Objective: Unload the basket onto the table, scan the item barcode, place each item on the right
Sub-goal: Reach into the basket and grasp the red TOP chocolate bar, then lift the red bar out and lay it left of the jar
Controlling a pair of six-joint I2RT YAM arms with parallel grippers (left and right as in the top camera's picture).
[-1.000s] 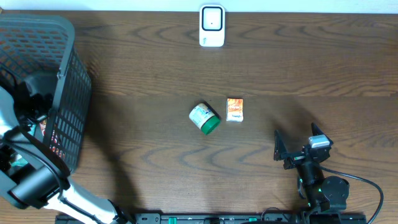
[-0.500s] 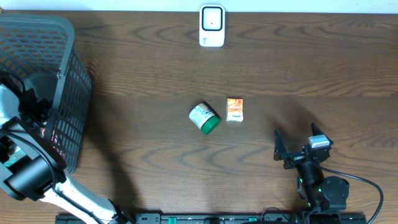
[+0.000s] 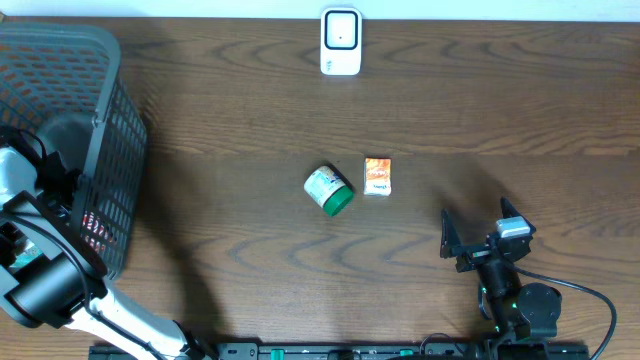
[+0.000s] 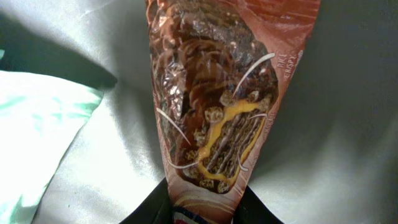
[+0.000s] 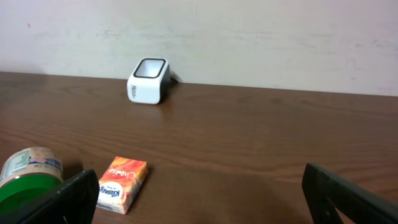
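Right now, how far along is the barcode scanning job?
Early stage. Done: the left fingers grip a brown snack packet down in the basket. In hand: getting it out; it is not yet lifted clear. Left: bring its barcode before the white scanner at the far edge of the table. The right fingers stand open, holding nothing.

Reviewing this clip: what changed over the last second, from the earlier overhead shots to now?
The left gripper, down in the basket, closed on the brown snack packet, and its arm shifted slightly toward the robot's side of the table. The right gripper stayed open and parked; the jar, tissue pack and scanner did not move.
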